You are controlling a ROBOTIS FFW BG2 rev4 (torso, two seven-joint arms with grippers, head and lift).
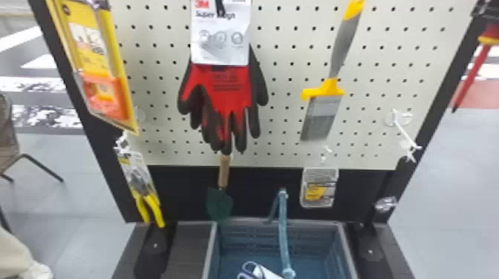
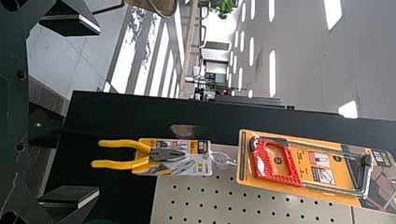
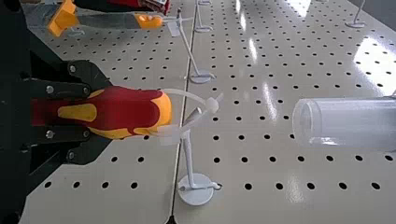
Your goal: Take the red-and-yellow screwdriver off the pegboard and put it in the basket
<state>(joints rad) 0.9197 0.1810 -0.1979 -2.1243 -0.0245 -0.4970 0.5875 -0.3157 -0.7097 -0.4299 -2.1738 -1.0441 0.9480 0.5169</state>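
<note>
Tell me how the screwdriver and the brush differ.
The screwdriver has a thin red shaft, the brush a wide, flat head. The screwdriver is in the right gripper; the brush hangs on the pegboard. Both have yellow on the handle and point downward.

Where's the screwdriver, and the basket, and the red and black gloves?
Screwdriver [image 3: 128,109]: right wrist view, on its handle.
Basket [image 1: 248,239]: head view, on its back wall, inside.
Gloves [image 1: 230,87]: head view, on the red part.
</note>
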